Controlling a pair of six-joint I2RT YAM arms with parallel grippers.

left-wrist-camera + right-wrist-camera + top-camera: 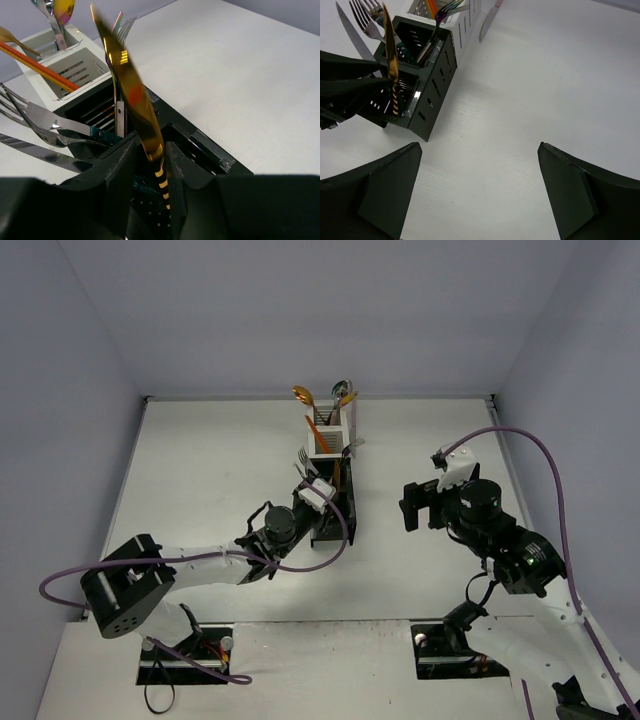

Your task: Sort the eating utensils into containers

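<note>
The containers [332, 455] stand in a row at the table's middle: two white slatted bins [75, 65] at the far end, two black bins [432, 100] nearer. They hold forks, spoons and orange utensils [40, 67]. My left gripper [151, 160] hovers over the nearest black bin [200, 145]. A gold knife [132, 85] stands upright between its fingers, blurred, its striped handle down in the bin. The jaws stand apart, wider than the knife, with a gap on the left side. My right gripper [479, 146] hangs wide open over bare table, right of the bins.
Silver forks [45, 122] lean out of the second black bin and a serrated silver knife out of the nearest one, toward the left. A pale knife [487, 22] shows beside the white bins. Purple cables loop by both arms [540, 455].
</note>
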